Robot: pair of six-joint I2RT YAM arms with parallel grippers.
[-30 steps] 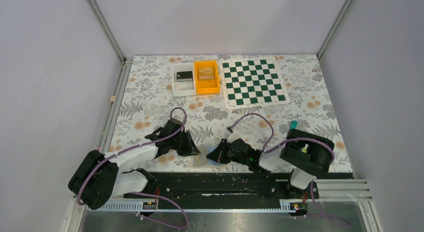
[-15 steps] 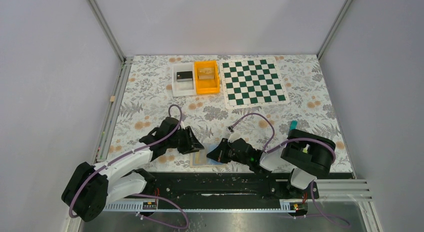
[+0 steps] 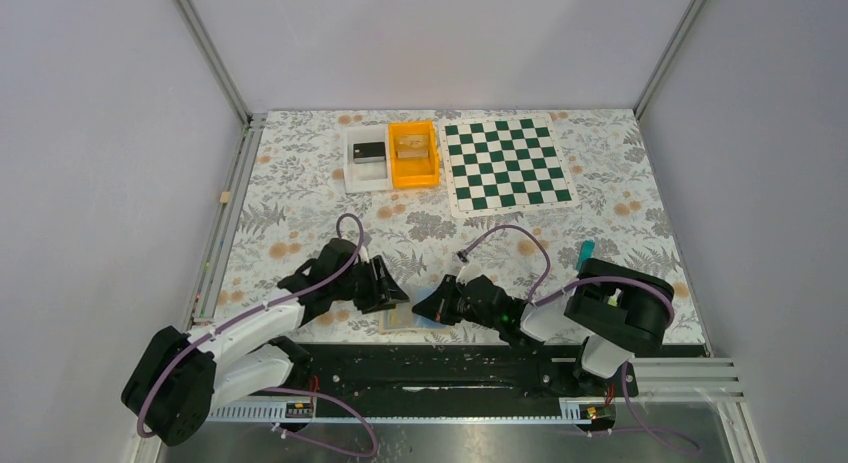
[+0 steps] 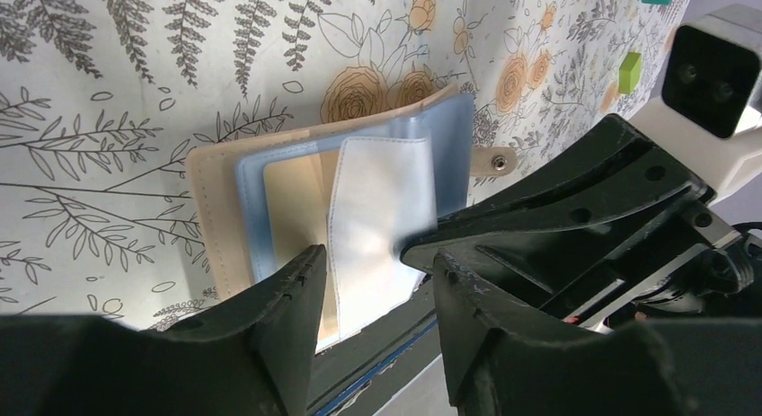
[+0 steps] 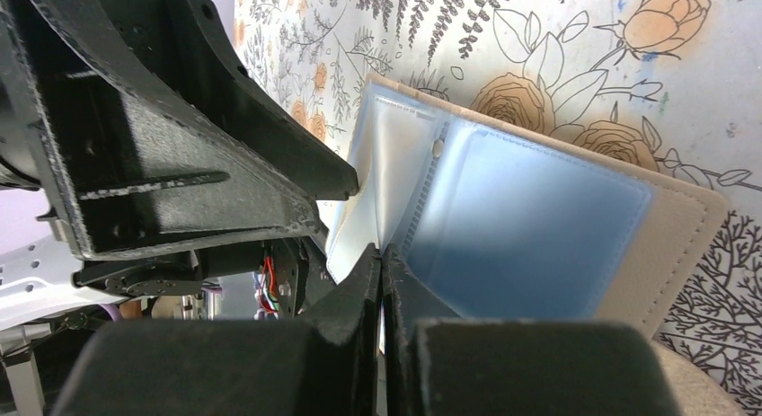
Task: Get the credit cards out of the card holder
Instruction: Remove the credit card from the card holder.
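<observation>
**Left gripper** (image 4: 377, 259): fingers spread and empty, poised just over the card holder (image 4: 259, 178). The holder lies open on the floral table (image 3: 300, 213) near its front edge, between the two arms, with its long axis running left to right. A cream card (image 4: 295, 200), as it appears, sits in a pocket just ahead of those fingers.

**Right gripper** (image 5: 383, 259): fingers pressed together, apparently pinching the clear sleeve (image 4: 373, 209) and holding it raised like a page. The left arm seems better placed to draw the card.

The card holder (image 4: 341, 200) has a matt, stitched tan cover, leather-like, glossy clear plastic sleeves (image 5: 530, 227) and a metal snap (image 4: 496, 162). The fingers (image 4: 279, 326) of the left gripper (image 4: 377, 254) are matt black plastic; beneath them, smooth printed cloth (image 4: 108, 92).
</observation>
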